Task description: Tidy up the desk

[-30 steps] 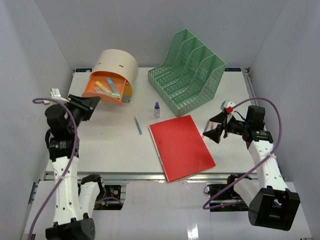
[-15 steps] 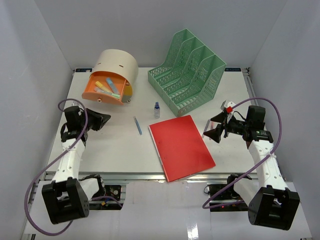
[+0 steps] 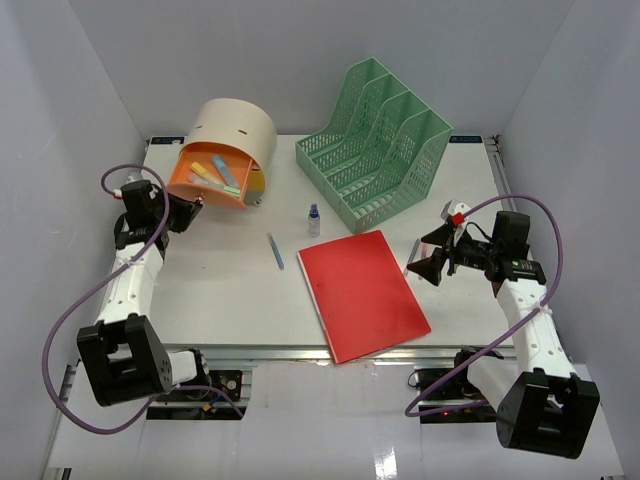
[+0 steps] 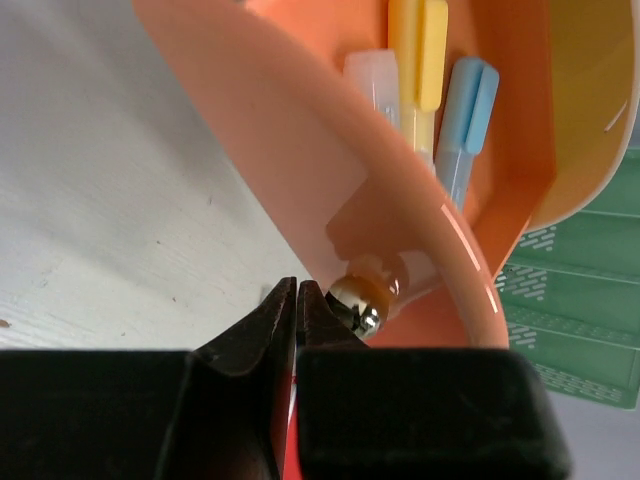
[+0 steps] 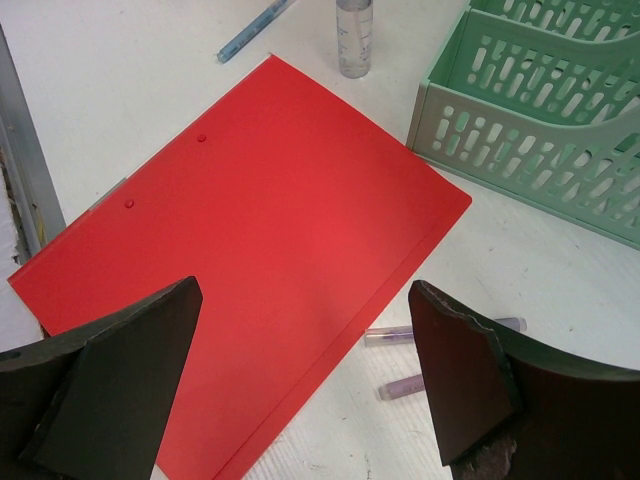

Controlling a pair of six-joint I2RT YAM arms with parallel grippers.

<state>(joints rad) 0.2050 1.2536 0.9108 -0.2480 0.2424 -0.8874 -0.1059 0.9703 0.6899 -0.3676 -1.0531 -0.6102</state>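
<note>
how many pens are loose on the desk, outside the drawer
3: a blue pen left of the red folder, two purple pens at its right edge. More may be hidden.

Desk (image 3: 220, 290) with red folder (image 3: 365, 293), green rack (image 3: 375, 145)

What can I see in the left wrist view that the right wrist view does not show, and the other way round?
Only the left wrist view: the orange drawer with its metal knob, a yellow marker and a blue marker inside, and the shut left end effector beside the knob.
Only the right wrist view: the small bottle, blue pen, two purple pens, and the open right end effector.
Both: the red folder, the green file rack and the white desk.
</note>
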